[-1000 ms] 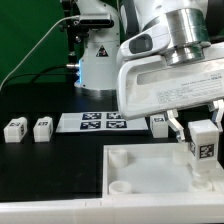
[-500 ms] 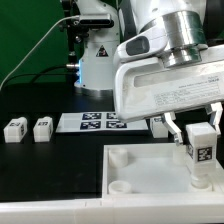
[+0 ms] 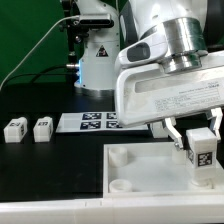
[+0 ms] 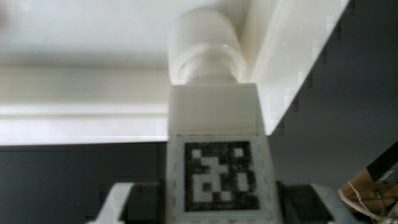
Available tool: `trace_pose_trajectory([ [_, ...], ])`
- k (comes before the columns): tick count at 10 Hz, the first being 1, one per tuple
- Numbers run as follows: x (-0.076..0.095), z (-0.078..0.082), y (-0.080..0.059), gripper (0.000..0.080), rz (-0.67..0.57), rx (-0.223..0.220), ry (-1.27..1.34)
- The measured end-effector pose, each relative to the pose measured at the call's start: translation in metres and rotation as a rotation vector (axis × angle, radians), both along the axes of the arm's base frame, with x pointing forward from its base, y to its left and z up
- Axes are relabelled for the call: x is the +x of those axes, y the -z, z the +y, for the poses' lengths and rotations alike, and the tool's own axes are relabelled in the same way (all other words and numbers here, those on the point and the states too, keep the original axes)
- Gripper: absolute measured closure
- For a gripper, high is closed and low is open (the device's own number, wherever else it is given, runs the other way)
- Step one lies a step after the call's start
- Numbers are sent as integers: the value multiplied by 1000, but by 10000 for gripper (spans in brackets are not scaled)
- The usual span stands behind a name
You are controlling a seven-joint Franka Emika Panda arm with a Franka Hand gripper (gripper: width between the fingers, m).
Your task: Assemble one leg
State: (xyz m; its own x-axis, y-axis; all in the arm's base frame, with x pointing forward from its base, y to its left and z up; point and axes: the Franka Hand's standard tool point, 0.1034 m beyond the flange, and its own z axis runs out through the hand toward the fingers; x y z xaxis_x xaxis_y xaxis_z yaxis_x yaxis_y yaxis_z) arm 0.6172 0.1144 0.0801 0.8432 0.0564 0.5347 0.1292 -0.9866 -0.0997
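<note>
Black table (image 3: 40,160), green backdrop (image 3: 30,30), white plate (image 3: 150,172), tool (image 3: 197,140) gripping leg (image 3: 201,158)

The leg (image 3: 200,152) (image 4: 217,150) is a small white block with a black-and-white tag on its face. It is upright, clamped in the tool (image 3: 197,140) over the plate (image 3: 150,185) at the exterior view's right; contact with the plate is unclear. Two spare legs (image 3: 14,128) (image 3: 42,127) lie side by side on the worktop (image 3: 40,160) at the exterior view's left.
</note>
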Motion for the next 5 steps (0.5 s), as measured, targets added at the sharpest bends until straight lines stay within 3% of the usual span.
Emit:
trace_pose_trajectory([
  [2, -1, 2, 3, 508, -15, 8, 38],
  [5, -2, 3, 7, 508, -38, -31, 89],
])
